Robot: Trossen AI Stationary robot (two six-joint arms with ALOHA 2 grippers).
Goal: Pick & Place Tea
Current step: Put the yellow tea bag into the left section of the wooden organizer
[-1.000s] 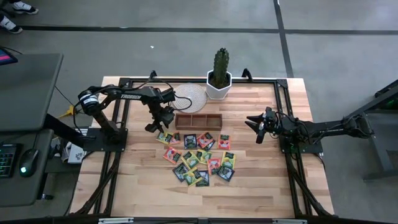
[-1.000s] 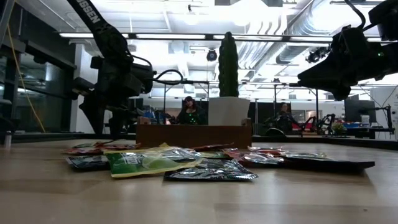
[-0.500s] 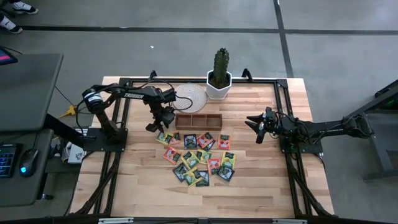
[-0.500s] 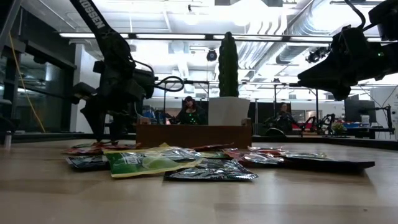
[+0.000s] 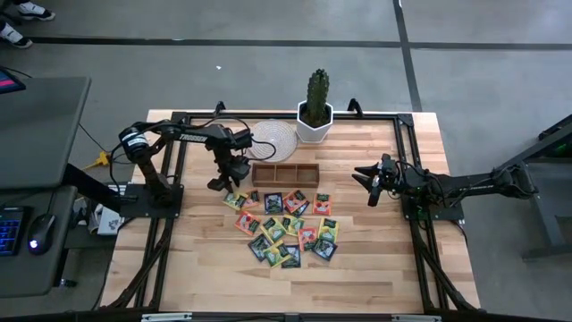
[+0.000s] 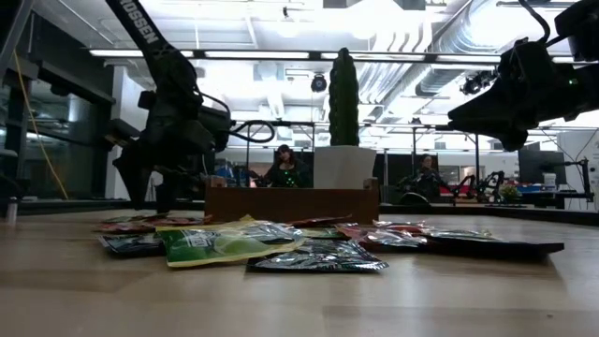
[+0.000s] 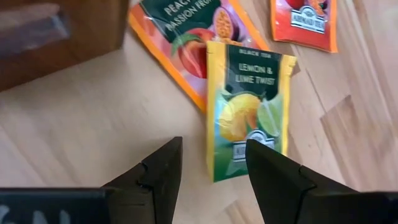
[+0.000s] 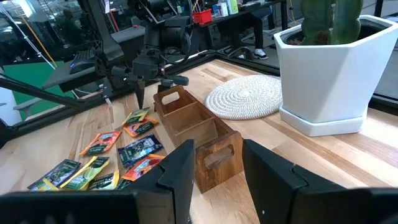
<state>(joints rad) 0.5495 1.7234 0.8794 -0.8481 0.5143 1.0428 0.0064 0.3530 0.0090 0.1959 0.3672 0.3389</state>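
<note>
The tea is a pile of small flat packets, yellow, orange-red, green and dark, lying flat on the wooden table in front of the brown wooden tray. My left gripper is open and points steeply down at the pile's left end. In the left wrist view its fingers stand just over the bare table beside the near end of a yellow lemon-and-lime packet, which partly overlaps an orange peach packet. My right gripper waits open in the air at the table's right.
Behind the tray, a white pot with a cactus stands at the far edge, with a round woven mat to its left. Black frame rails run along both sides of the table. Bare wood lies between the pile and the near edge.
My left gripper has sunk a little toward the left end of the packet pile and tipped steeper downward, its fingers staying open. The packets and my right arm have kept still.
</note>
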